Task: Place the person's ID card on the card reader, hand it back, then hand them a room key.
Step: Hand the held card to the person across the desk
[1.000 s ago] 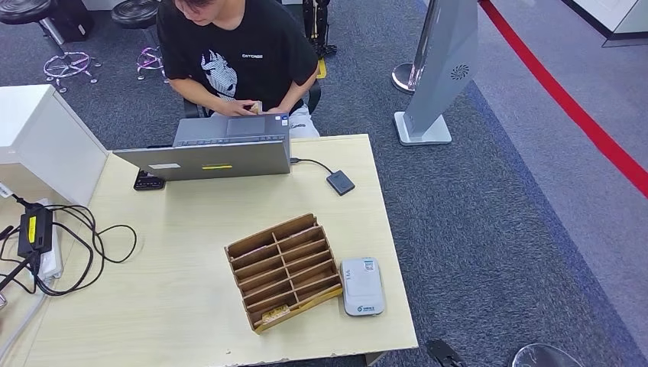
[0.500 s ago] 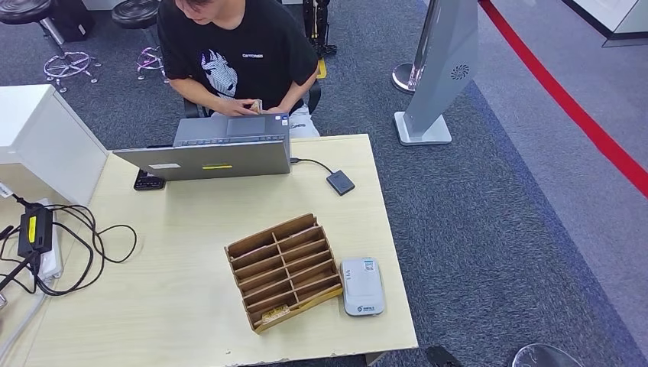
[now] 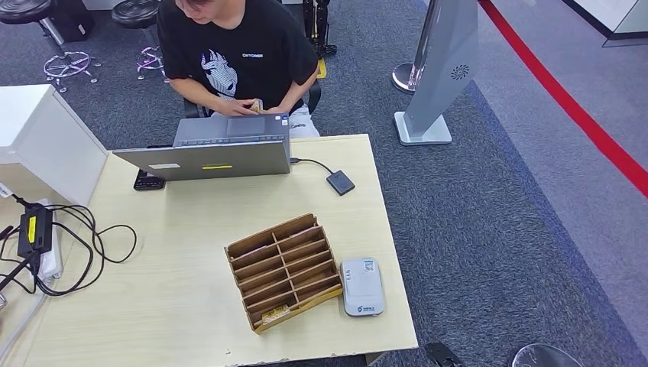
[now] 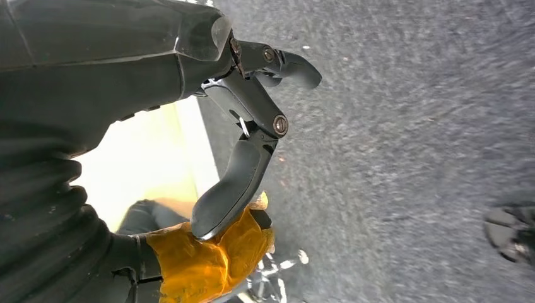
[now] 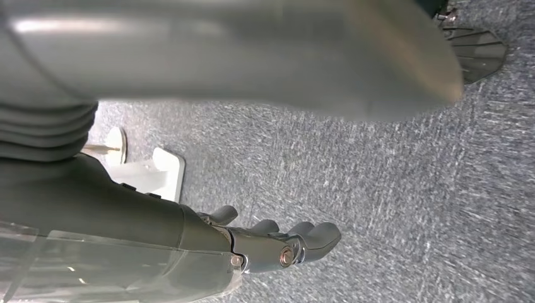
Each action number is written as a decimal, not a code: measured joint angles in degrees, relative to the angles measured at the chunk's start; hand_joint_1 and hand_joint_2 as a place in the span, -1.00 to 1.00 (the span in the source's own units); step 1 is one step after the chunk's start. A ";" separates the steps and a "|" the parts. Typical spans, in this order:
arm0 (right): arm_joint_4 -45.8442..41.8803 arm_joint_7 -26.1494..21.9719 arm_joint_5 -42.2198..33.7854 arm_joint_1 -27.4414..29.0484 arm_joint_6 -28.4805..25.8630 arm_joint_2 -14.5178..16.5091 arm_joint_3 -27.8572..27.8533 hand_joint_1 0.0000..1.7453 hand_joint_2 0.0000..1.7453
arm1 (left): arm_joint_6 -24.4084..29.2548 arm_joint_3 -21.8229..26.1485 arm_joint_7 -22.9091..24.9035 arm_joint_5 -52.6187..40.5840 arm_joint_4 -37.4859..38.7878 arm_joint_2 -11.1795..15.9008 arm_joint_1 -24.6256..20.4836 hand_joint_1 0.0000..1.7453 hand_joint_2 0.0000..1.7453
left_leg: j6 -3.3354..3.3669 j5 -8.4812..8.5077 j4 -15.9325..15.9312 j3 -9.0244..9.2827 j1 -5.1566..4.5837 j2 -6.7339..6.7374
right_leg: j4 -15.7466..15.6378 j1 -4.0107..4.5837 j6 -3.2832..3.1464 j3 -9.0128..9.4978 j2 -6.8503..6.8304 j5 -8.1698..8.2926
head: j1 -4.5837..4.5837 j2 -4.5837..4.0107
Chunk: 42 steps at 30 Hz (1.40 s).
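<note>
Reception-style office, wooden desk [image 3: 183, 306], laptop [image 3: 210, 153] (person seated behind), card reader [image 3: 361, 286], grey carpet [image 3: 489, 229]

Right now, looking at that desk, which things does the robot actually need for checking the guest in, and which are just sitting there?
Needed for the job:
- card reader, white, at the desk's near right
- wooden slotted organizer beside it, one card in a near slot
- small card in the person's hands

Just lying about:
- laptop
- small dark adapter on its cable
- tangled black cables
- grey kiosk stand
</note>
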 joint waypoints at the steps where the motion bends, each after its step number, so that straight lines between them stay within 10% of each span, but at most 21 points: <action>1: 0.00 -0.01 0.01 -0.08 0.09 0.00 -0.01 -1.00 -1.00 | -0.34 0.00 0.50 0.42 0.00 0.01 -0.02 -1.00 1.00 | 0.00 0.00 0.00 0.00 0.00 0.00 | 0.00 0.00 0.00 0.00 0.00 0.00 | -0.01 0.00; 12: -0.01 -1.07 1.01 -0.28 -0.82 0.22 -0.88 -1.00 -1.00 | 0.25 -0.06 0.51 -0.23 -0.01 -0.02 0.02 -1.00 1.00 | 0.00 0.00 0.00 0.00 0.00 0.00 | 0.00 0.00 0.00 0.00 0.00 0.00 | 0.00 0.00; 16: -0.02 0.46 0.54 -0.73 0.32 0.23 -1.01 -1.00 1.00 | -2.16 -0.07 4.01 1.00 -0.01 0.03 -0.06 -1.00 1.00 | 0.00 0.00 0.00 0.01 0.00 0.00 | 0.00 0.00 0.00 0.00 0.00 0.00 | 0.00 0.00; 42: -0.06 2.20 1.42 -0.22 4.50 0.71 -4.86 -1.00 1.00 | -6.28 -0.10 4.61 1.30 0.00 -0.16 0.00 -1.00 1.00 | 0.00 0.00 0.00 0.03 0.00 -0.01 | 0.00 0.00 0.00 0.04 -0.01 0.00 | 0.02 0.00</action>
